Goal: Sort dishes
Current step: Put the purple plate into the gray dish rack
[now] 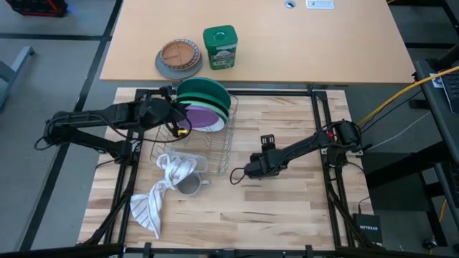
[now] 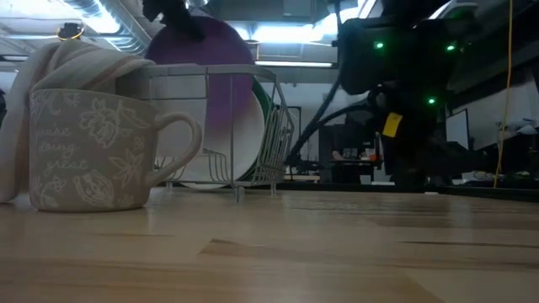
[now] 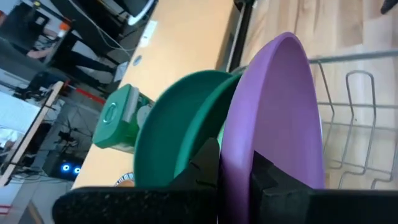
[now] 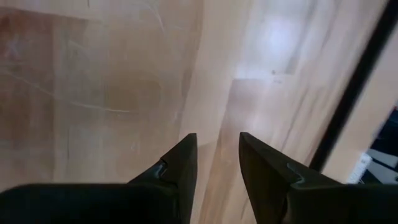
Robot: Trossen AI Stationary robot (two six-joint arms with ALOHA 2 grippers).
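Observation:
A wire dish rack [image 1: 215,143] holds plates that stand on edge: a teal plate [image 1: 204,89] and a darker green one [image 1: 215,99] at its far end, and a white one [image 1: 219,126]. My left gripper [image 1: 183,120] is shut on the smaller purple plate [image 1: 204,115], which stands upright in front of the green and white plates. In the low view the purple plate [image 2: 210,76] rises above the rack [image 2: 269,126]. My right gripper [image 1: 237,174] is open and empty, low over the bare table to the right of the rack. My left gripper pinches the purple plate's rim [image 3: 239,155] between its two fingers, one finger [image 3: 205,165] on the side that faces the green plates and one [image 3: 267,177] on the other face. It comes from the table's left side. The plate stands on edge; its lower rim is hidden among the rack and the other plates.
A patterned mug [image 1: 188,185] and a striped towel [image 1: 154,197] lie on the table near the rack's front. A tan and grey divided plate [image 1: 178,57] and a green lidded container [image 1: 220,46] stand on the far desk. Bare wood lies at the front right.

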